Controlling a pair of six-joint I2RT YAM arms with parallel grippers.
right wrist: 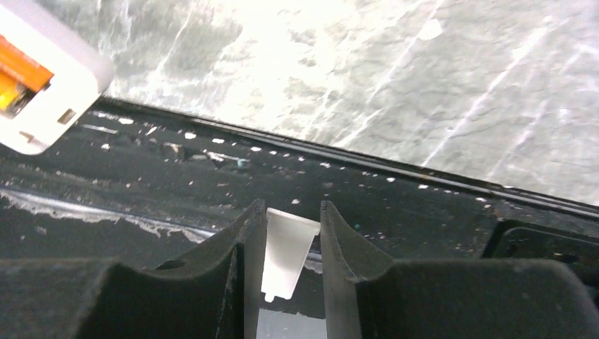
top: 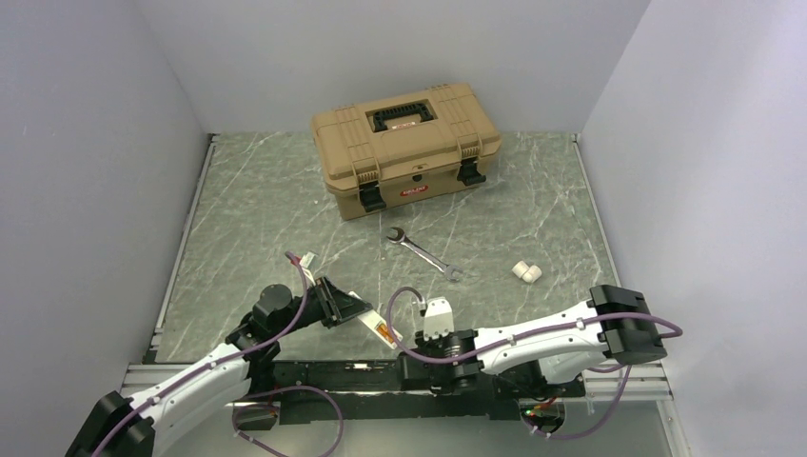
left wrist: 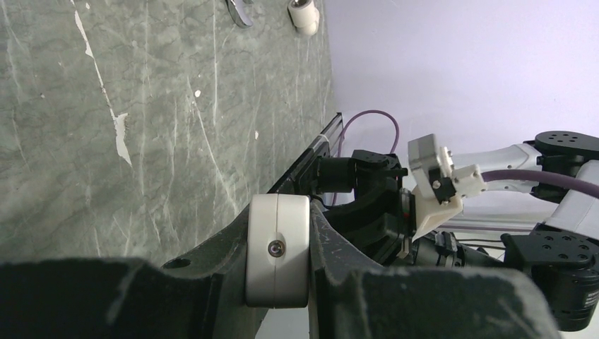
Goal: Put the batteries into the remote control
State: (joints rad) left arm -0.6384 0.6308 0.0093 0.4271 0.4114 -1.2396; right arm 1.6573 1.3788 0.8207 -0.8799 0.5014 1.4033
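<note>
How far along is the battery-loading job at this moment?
Done: the remote control is clamped in the left fingers, its orange recess uncovered. In hand: the right fingers pinch a thin white piece, probably the cover. Left: whether batteries sit inside cannot be told; the recess is not yet closed.

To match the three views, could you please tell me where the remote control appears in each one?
Top external: the remote control sits low, centre.
Left wrist: remote control bottom centre, between the fingers.
Right wrist: remote control in the top-left corner.
Shared landmark: green marbled table.
</note>
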